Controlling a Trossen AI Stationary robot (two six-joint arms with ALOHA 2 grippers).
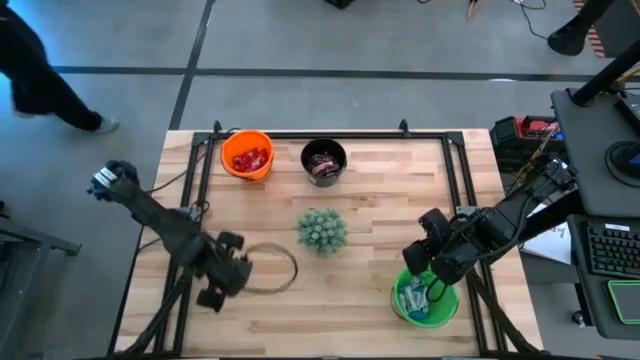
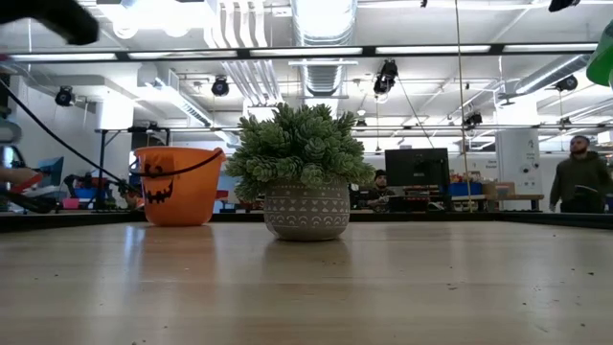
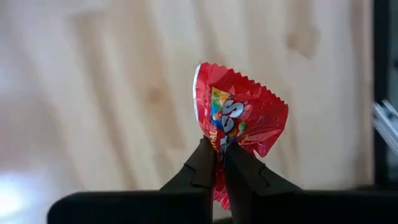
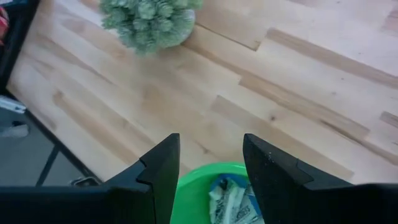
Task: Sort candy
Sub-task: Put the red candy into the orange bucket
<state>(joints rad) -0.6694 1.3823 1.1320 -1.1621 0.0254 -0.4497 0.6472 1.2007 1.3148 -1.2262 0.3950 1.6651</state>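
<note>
In the left wrist view, a red wrapped candy (image 3: 239,115) with coloured print sits in my left gripper (image 3: 221,149), which is shut on it. In the high view that gripper (image 1: 222,280) is over the table's near left part. My right gripper (image 4: 210,146) is open and holds nothing. It hovers over the rim of the green bucket (image 4: 205,177), which holds light blue and white candy (image 4: 233,199). In the high view it (image 1: 428,268) is above the green bucket (image 1: 425,305). An orange bucket (image 1: 248,156) holds red candy and a black bucket (image 1: 323,160) holds dark candy. My left gripper pinches the red candy by the lower edge of its wrapper (image 3: 219,142), between the two fingertips (image 3: 202,158). Most of the wrapper stands out beyond the fingers. It looks lifted clear, with the blurred tabletop behind it.
A spiky green plant (image 1: 322,230) in a grey pot stands mid-table, between the buckets. A thin dark ring (image 1: 272,268) shows beside my left gripper. Black rails (image 1: 330,132) frame the table's edges. A person (image 2: 578,177) stands in the room beyond.
</note>
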